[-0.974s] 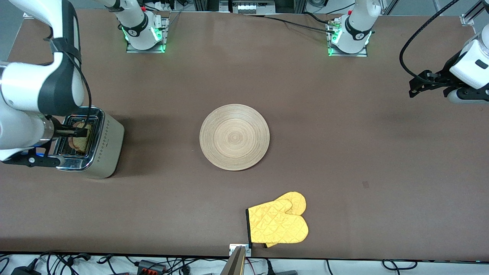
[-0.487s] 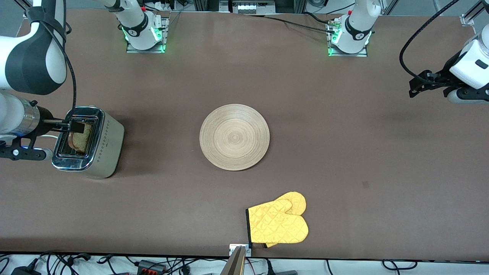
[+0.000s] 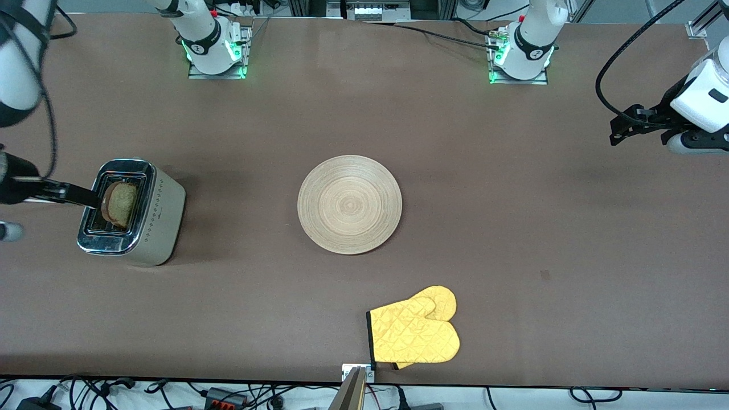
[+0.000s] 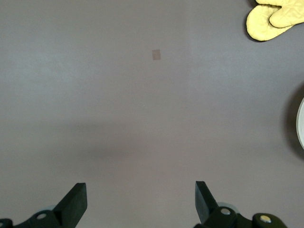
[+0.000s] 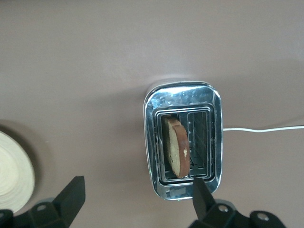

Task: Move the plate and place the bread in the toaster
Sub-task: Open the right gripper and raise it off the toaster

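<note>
Although it leans in one slot, the bread point(image 3: 119, 204) sits in the toaster point(image 3: 162, 219): light, soft, crumbly; take by its crust. Right gripper point(image 5: 135, 202), above the toaster, fingers released. Plate point(image 3: 349, 204), mid-surface: stiff, slick wood; take by the rim. Left gripper point(image 4: 141, 203) waits over bare surface, fingers released.

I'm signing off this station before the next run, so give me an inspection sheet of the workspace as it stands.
Surface: brown table, one small pale mark.
Job's things: bread stands in one slot of the toaster; plate bare, mid-table.
Clutter: yellow oven mitt, nearer the front camera than the plate.
Grippers: right gripper open above the toaster, holding nothing; left gripper open over bare table, waiting.
Cables: white toaster cord on the table.
Surroundings: cables and plugs along the table's edges.
</note>
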